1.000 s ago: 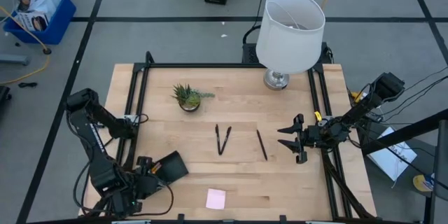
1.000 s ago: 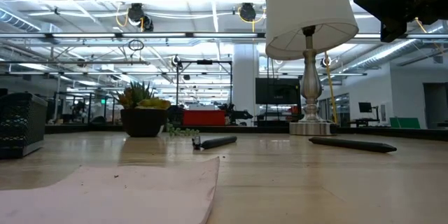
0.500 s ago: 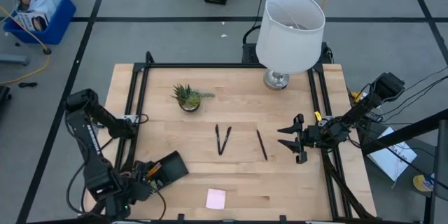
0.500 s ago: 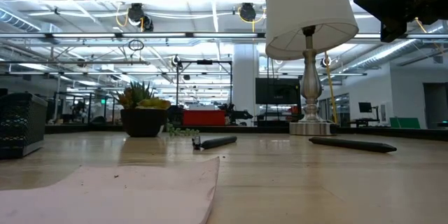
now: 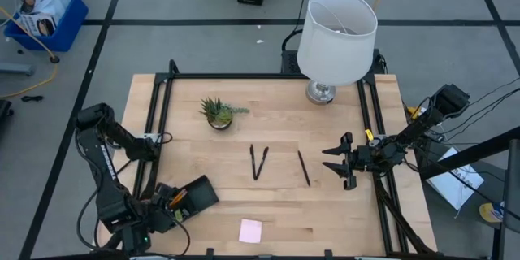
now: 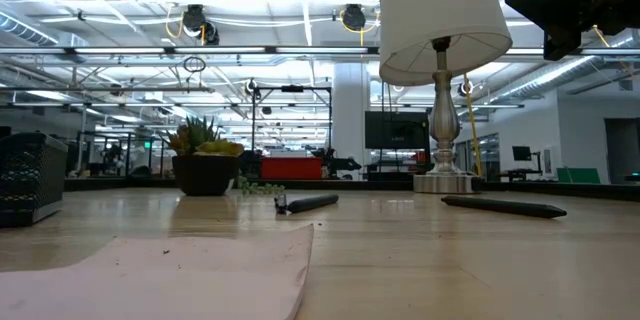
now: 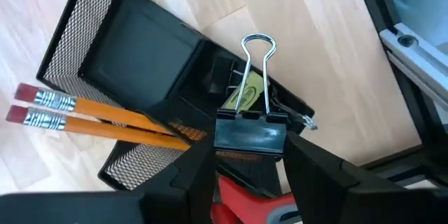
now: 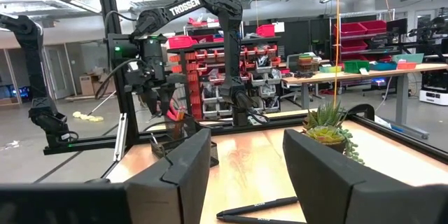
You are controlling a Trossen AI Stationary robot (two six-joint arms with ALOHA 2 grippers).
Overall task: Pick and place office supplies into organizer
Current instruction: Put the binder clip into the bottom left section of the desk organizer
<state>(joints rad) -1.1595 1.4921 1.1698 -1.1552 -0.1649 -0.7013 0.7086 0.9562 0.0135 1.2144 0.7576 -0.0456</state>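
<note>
The organizer is a black mesh tray at the table's near left. In the left wrist view the organizer holds two orange pencils, a yellow-green block and a red scissors handle. My left gripper points down over its left end, shut on a black binder clip. My right gripper stands open and level at the right edge, holding nothing. Three black pens and a pink pad lie on the table. My left gripper pinches the binder clip's black body between its two fingers, one on each end of the body. The fingers come from above, pointing down. The clip's silver wire loops point away from the gripper, down toward the organizer; whether the clip touches the organizer I cannot tell.
A small potted plant stands at the far left of the board. A white-shaded lamp stands at the far right. Black rails frame the board's sides. Bare wood lies between the pens and the organizer.
My left gripper has rolled about its own pointing line above the organizer's left end, still shut on the binder clip. My right arm has kept still.
</note>
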